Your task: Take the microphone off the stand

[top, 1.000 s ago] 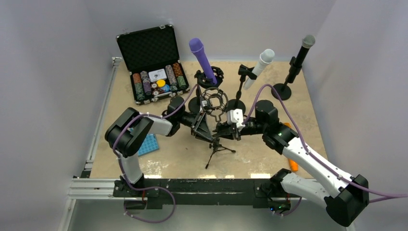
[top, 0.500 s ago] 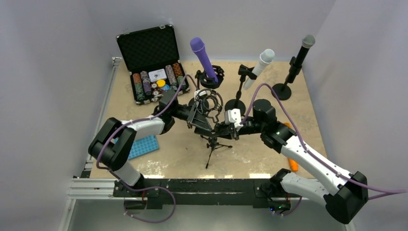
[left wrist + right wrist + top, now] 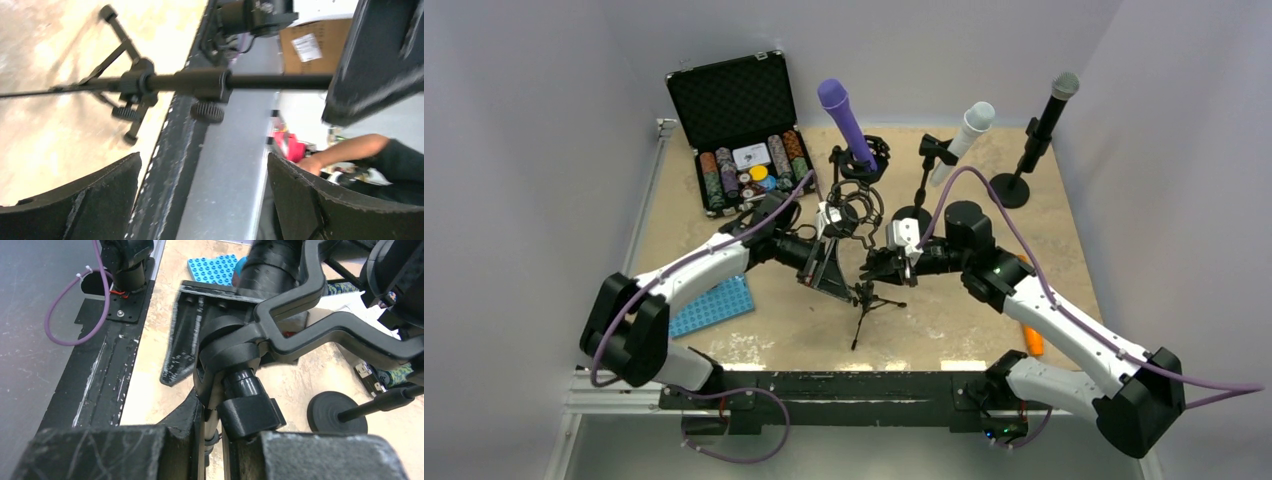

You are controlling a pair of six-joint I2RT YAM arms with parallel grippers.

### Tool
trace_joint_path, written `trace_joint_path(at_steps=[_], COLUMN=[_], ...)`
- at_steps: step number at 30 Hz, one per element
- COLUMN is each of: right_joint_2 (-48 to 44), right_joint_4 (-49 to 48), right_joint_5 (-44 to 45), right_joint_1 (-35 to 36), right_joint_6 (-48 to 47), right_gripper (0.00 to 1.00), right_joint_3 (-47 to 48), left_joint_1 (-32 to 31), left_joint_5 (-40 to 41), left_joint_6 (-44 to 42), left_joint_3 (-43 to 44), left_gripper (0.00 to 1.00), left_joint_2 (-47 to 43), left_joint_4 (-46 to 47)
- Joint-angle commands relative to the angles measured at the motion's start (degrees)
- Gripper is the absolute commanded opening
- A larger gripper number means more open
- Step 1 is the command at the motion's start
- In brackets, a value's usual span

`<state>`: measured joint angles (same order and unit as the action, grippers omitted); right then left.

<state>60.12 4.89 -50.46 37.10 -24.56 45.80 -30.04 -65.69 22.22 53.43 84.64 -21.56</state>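
Gripping is advised mid-body on the purple microphone (image 3: 844, 125), tilted in its stand (image 3: 865, 166) at 12 o'clock: rigid, smooth, probably top-heavy. Right gripper (image 3: 871, 268) is clenched on the tripod stand (image 3: 864, 300); left gripper (image 3: 829, 272) is released beside it.

Robot lab w/ white booth walls (image 3: 514, 150).
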Motion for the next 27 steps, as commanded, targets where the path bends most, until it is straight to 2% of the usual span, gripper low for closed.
trace_joint_path(at_steps=[1,4,16,19,23,27], right_joint_2=[3.7,4.9,8.5,9.5,9.7,9.2], right_joint_4=[8.4,8.0,5.3,5.1,5.6,6.3], right_joint_5=[5.8,5.9,7.0,7.1,6.9,7.0], right_joint_1=[0.3,0.2,0.3,0.3,0.3,0.3], right_joint_6=[-3.2,-2.1,-0.8,0.2,0.9,1.6], right_gripper=[0.00,0.00,0.00,0.00,0.00,0.00], right_joint_3=[-3.3,-3.8,-6.2,-5.9,-5.5,-5.0], left_joint_1=[0.2,0.2,0.0,-0.5,-3.7,-6.3], left_joint_5=[13.0,16.9,23.1,25.0,28.4,27.9], left_joint_6=[-5.0,-3.9,-12.4,-16.6,-28.2,-39.5], left_joint_3=[-4.0,-7.2,-4.2,-7.9,-16.2,-17.2], left_gripper=[1.00,1.00,1.00,1.00,0.95,0.87], left_joint_2=[-12.2,-18.6,-26.9,-30.5,-35.2,-33.4], left_joint_4=[-2.9,0.6,-8.2,-1.0,12.0,16.3])
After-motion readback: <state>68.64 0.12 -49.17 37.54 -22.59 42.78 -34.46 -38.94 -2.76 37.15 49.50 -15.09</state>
